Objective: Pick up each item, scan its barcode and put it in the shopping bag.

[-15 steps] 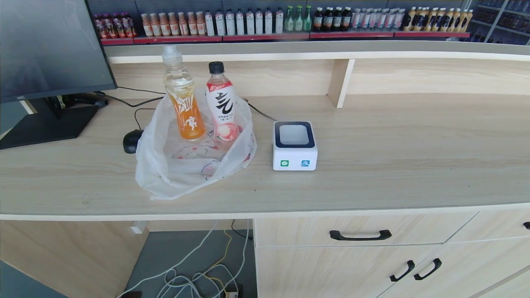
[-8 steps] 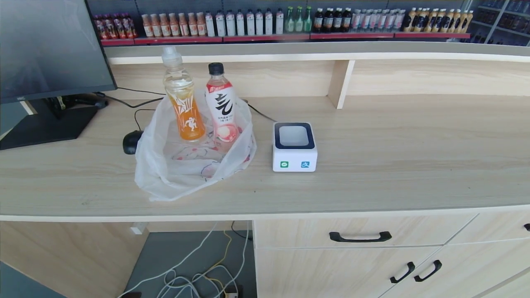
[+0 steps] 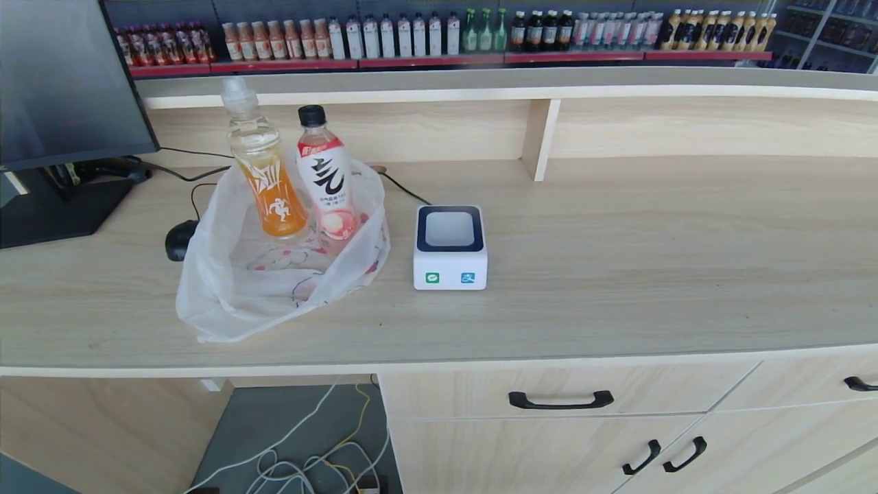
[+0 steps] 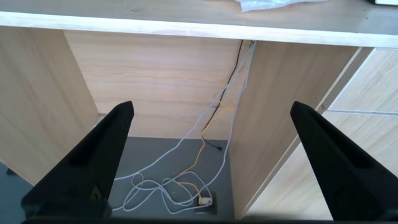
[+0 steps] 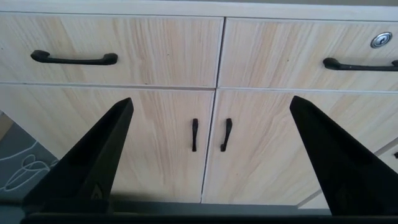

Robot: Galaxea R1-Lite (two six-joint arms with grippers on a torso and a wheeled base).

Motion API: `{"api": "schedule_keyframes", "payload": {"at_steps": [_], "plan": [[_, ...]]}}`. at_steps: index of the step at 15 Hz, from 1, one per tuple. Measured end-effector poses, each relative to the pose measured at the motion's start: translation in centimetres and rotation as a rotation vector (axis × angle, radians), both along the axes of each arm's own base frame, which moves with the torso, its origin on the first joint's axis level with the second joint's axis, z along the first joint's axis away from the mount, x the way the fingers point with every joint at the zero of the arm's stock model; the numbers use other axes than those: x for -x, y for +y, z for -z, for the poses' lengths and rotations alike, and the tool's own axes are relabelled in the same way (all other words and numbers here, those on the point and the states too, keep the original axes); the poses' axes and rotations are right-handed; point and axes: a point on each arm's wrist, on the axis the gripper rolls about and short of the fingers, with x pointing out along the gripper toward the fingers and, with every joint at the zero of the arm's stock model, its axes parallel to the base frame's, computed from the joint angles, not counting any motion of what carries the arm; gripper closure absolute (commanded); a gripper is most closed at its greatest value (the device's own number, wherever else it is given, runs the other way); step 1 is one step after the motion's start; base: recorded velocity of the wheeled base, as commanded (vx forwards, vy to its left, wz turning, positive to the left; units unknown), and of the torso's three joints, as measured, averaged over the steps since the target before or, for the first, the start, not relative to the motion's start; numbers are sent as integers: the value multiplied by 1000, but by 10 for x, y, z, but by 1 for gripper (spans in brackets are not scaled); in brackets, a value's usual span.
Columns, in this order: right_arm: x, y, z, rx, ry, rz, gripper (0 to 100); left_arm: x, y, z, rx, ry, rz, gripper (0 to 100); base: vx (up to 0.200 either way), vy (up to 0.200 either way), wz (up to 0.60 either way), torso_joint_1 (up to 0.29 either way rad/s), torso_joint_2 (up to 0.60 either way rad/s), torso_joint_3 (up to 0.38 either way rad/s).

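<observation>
Bright, even indoor light; soft shadows on counter [image 3: 617, 274].

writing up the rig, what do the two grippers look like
The left gripper and right gripper look alike. Each has two matte black fingers, wedge-shaped, broad at the base and tapering to a narrow tip.

orange bottle [image 3: 271, 195], pink-white bottle [image 3: 328, 184], translucent white bag [image 3: 221, 296].

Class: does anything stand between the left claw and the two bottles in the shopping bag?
No, nothing. The left claw sits open above and in front of the countertop, while the orange bottle and pink bottle stand on top, inside the bag.
</observation>
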Motion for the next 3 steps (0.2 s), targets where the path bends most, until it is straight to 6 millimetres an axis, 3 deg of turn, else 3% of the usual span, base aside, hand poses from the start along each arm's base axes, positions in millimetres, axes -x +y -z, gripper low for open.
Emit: {"api": "schedule_keyframes", "payload": {"at_steps": [3], "plan": [[0, 0, 0, 0, 0, 1, 0, 0, 0, 0, 0, 0, 0, 0, 0, 0, 0, 0, 0, 0]]}}
